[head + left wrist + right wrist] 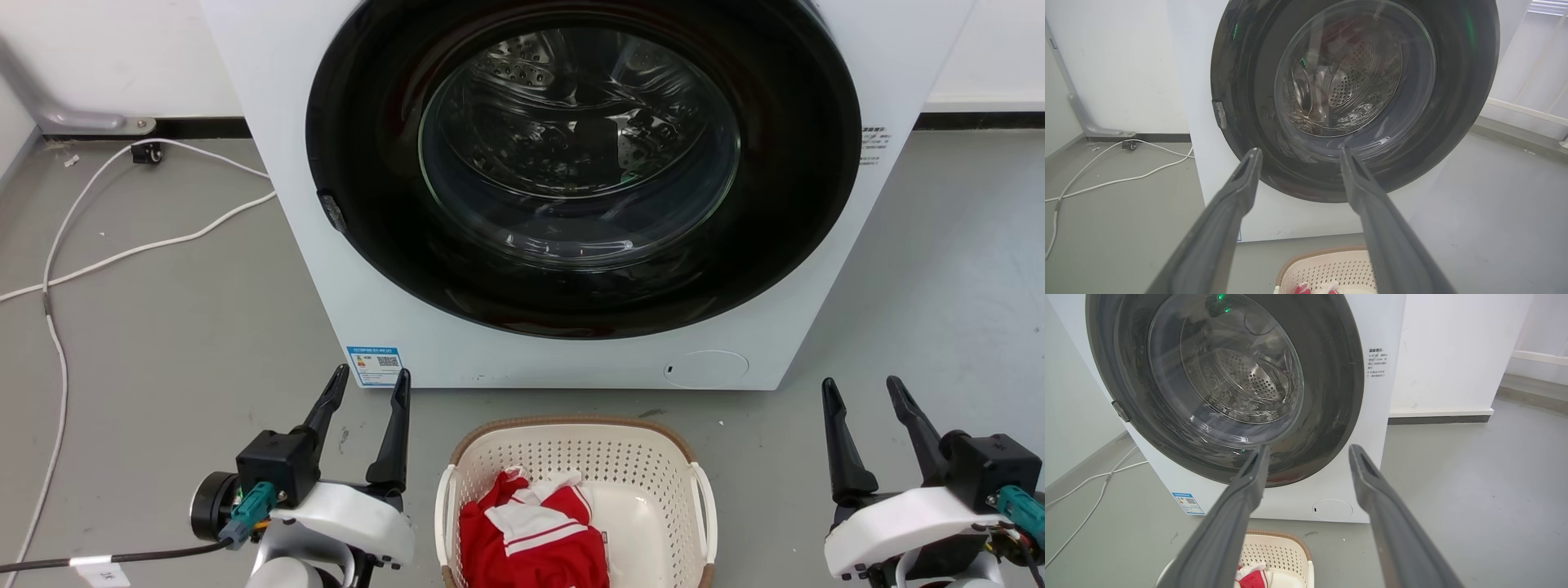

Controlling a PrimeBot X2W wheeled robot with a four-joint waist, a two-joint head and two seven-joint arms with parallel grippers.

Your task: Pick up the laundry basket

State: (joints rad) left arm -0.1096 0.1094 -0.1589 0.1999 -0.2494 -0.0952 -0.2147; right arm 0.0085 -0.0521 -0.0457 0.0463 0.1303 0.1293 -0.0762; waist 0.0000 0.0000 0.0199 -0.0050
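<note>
The laundry basket is cream-white with perforated walls and a brown rim, standing on the grey floor in front of the washing machine, at the bottom middle of the head view. A red and white garment lies inside it. My left gripper is open, off the basket's left side and apart from it. To the basket's right my right gripper stands open and holds nothing. The left wrist view catches the basket's far rim low between the fingers; in the right wrist view the basket lies at the lower left.
A white front-loading washing machine with a shut dark round door stands right behind the basket. White cables trail over the floor at the left. Bare grey floor lies on both sides of the machine.
</note>
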